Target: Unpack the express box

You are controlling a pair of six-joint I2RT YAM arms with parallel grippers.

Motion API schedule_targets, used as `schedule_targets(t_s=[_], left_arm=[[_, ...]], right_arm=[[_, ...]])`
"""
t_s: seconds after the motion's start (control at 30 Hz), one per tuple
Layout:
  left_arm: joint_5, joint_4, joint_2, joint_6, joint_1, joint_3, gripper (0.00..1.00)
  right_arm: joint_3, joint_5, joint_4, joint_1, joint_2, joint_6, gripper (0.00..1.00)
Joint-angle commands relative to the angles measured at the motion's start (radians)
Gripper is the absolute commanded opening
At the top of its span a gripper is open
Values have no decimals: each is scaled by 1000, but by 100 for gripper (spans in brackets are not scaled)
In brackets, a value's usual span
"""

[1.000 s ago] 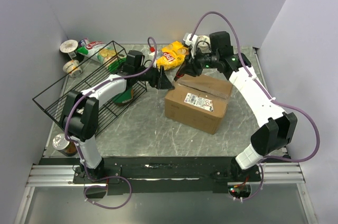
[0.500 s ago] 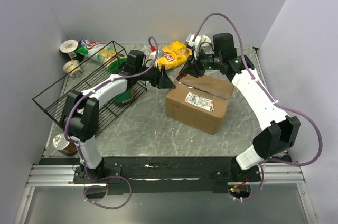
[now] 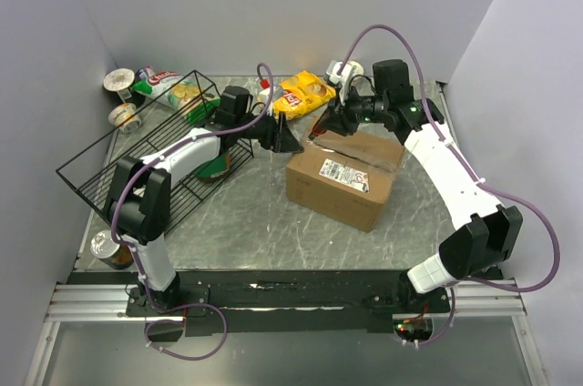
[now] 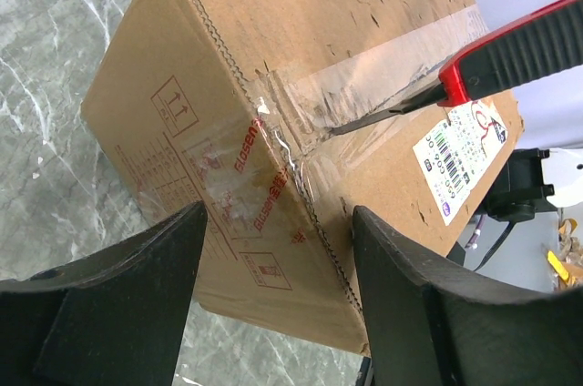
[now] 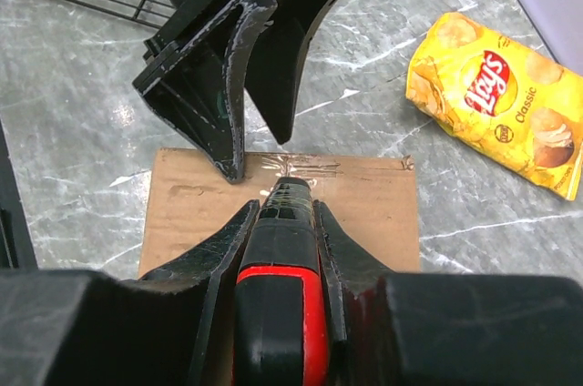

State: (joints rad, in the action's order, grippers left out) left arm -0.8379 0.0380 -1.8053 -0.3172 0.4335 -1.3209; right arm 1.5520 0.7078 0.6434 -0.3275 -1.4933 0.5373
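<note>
Currently seeing express box flat on marble table, right of centre, just right of black wire basket and in front of yellow chips bag. Flaps shut, with clear tape along the top seam and down the end face, and white label facing up. Got right gripper pinching a red-and-black utility knife by the handle, fingers tight on both sides. Blade tip down on the tape at the seam, near the box's end edge; can't tell if through the cardboard. Got left gripper at that same taped end, fingers spread wide, straddling the box's upper corner edge in wrist view. Can't confirm contact with the cardboard. Also spotting paper cups in far-left corner behind the basket.
</note>
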Motion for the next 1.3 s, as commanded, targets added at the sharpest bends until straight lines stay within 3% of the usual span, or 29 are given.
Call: schedule_targets(t_s=[0.0, 0.57, 0.73, 1.27], left_arm=[[221, 132, -62, 86, -12, 37, 68], [244, 142, -75, 93, -10, 31, 68], [244, 143, -86, 92, -10, 22, 67], [237, 140, -97, 84, -9, 15, 67]], right_arm=[[-24, -53, 108, 27, 74, 18, 0], [-50, -79, 122, 50, 122, -49, 0], [-190, -131, 10, 45, 217, -120, 0], [-152, -149, 119, 84, 228, -24, 0]])
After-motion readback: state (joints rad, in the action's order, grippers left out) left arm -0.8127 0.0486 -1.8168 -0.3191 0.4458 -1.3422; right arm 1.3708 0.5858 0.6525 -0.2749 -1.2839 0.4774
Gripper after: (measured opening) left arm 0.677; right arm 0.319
